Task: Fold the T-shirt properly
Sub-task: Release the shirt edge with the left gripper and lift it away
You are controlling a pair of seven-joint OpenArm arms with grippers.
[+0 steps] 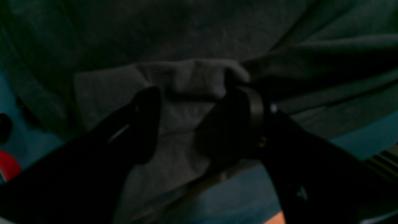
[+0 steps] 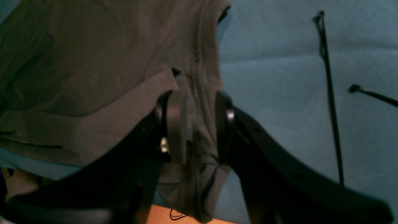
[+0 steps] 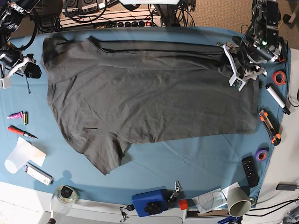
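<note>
Blue tablecloth (image 3: 196, 158) under spread T-shirt (image 3: 149, 98), left pincer (image 1: 189, 109) and right pincer (image 2: 199, 124) each clear of its fabric.

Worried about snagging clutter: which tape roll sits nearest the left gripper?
The red tape roll, right beside the left gripper; the purple roll lies farther off.

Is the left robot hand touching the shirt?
Not touching. The left wrist view shows the left gripper with its jaws open above a bunched fold of the T-shirt.
</note>
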